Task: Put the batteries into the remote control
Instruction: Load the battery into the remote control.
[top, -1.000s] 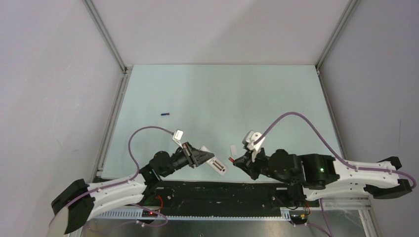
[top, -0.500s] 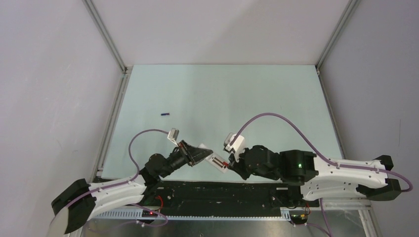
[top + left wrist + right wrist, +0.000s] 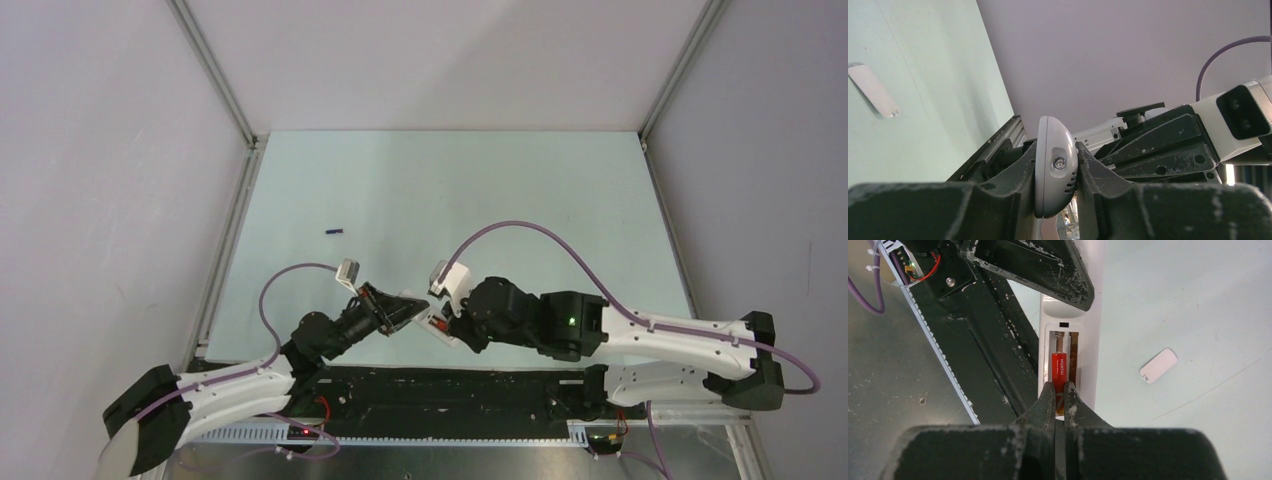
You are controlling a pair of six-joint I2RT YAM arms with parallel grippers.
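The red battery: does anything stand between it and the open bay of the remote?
Nothing visible does. The red battery, held in the right gripper, lies along one slot of the remote control; the cover plate lies apart.

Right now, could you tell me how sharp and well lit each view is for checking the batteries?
Right wrist view: the red-orange battery in the remote control is crisp, its label print visible, though the right gripper near the lens is soft. Left wrist view: the left gripper blurs along the bottom edge. Top external view: even light, but the dark blue battery is a mere speck.
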